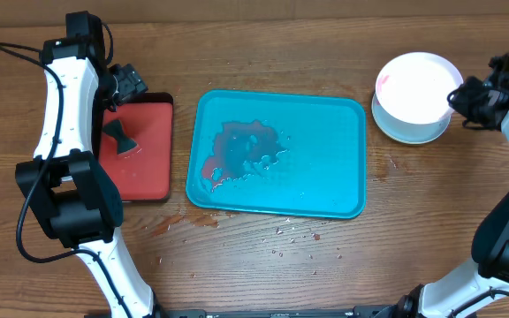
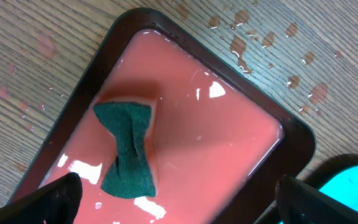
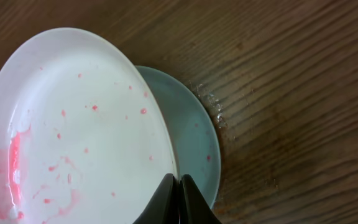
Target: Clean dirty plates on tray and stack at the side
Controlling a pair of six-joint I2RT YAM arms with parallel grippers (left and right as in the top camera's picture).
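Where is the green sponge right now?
In the overhead view the green sponge lies in the red tray at the left side, just left of the teal tray.

- The bench (image 1: 431,221) is dark brown wood, with the grain running from side to side
- Small reddish droplets (image 1: 294,232) lie scattered on the wood towards its near edge
- More wet spots (image 2: 253,37) glisten on the boards
- The light is even and the shadows are soft
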